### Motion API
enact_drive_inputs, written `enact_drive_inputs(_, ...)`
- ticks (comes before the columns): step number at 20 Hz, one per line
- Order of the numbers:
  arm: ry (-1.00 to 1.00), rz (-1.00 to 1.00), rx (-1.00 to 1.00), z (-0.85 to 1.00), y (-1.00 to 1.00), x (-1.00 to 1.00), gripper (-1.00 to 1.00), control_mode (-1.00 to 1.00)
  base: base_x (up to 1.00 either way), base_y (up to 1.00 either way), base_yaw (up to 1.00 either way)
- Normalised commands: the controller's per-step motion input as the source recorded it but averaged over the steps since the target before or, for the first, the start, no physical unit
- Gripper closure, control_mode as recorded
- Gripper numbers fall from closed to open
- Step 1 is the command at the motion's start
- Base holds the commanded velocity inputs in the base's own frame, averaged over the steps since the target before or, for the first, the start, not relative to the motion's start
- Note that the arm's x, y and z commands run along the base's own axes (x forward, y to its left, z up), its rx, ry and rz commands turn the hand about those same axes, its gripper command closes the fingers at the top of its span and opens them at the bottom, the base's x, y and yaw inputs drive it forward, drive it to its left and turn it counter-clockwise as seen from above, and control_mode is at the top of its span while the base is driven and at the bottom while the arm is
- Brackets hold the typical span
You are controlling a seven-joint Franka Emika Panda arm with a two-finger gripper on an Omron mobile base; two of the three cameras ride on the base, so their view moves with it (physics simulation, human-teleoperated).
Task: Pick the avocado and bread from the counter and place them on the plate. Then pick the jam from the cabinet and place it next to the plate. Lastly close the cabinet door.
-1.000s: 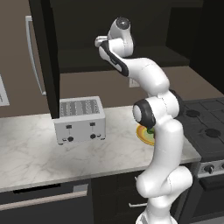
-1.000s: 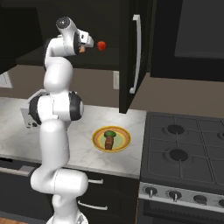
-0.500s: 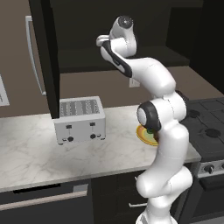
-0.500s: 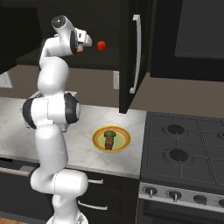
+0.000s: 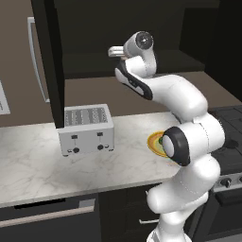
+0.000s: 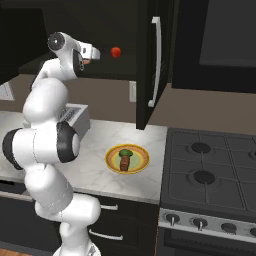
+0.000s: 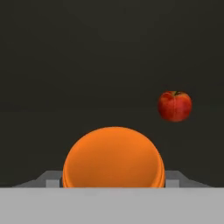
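Jam (image 7: 113,157) sits dead ahead at bottom centre of the hand view, held between the tool's (image 7: 113,183) closed tips.

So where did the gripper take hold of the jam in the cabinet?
It gripped the jam across its round body, just under the domed orange lid, coming straight in from the open front of the cabinet. In the hand view the jar sits centred between the fingertips, and the apple lies off to one side, out of the way.
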Motion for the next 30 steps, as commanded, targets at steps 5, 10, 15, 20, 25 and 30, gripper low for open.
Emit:
enact_drive_inputs(5,-0.04,0.00,0.00,0.46,-0.07,-0.89,1.00,-1.00,0.00,0.00,0.00)
enact_drive_inputs(10,0.08,0.00,0.00,0.76,-0.04,-0.84,1.00,-1.00,0.00,0.00,0.00)
enact_drive_inputs(15,0.23,0.01,0.00,0.35,-0.01,-0.83,1.00,-1.00,0.00,0.00,0.00)
enact_drive_inputs(20,0.23,0.02,-0.06,-0.14,0.00,-0.67,1.00,-1.00,0.00,0.00,0.00)
enact_drive_inputs(25,0.08,0.02,-0.06,-0.52,0.00,-0.68,1.00,-1.00,0.00,0.00,0.00)
enact_drive_inputs(30,0.00,0.02,-0.05,-0.78,-0.05,-0.57,1.00,-1.00,0.00,0.00,0.00)
